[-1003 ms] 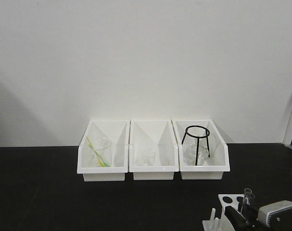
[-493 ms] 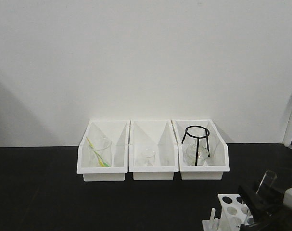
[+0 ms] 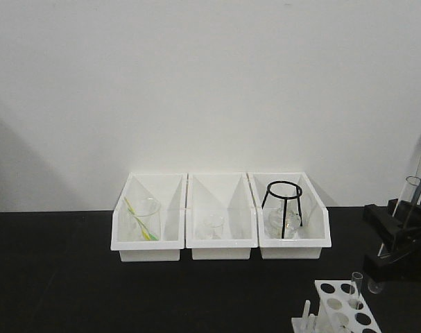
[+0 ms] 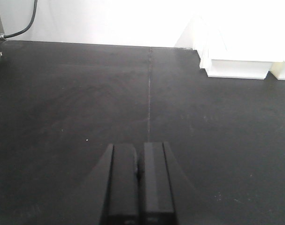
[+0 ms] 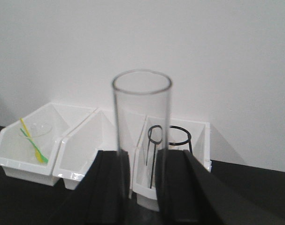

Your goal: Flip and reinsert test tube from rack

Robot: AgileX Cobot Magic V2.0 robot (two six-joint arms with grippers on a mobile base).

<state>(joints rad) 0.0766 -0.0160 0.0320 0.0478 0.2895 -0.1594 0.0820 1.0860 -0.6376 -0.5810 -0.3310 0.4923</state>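
Note:
The white rack stands at the bottom right of the front view, with a second clear tube upright in a back hole. My right gripper is shut on a clear glass test tube, held well above and to the right of the rack, open mouth up and leaning slightly. In the right wrist view the tube stands between the black fingers of the gripper. My left gripper is shut and empty over the bare black table.
Three white open-front bins stand in a row against the wall: the left bin holds a beaker with a yellow-green stick, the middle bin a small glass, the right bin a black wire tripod. The black table runs leftward.
My right gripper has lifted the test tube out of the rack and carried it up and to the right. A second tube still stands in the rack.

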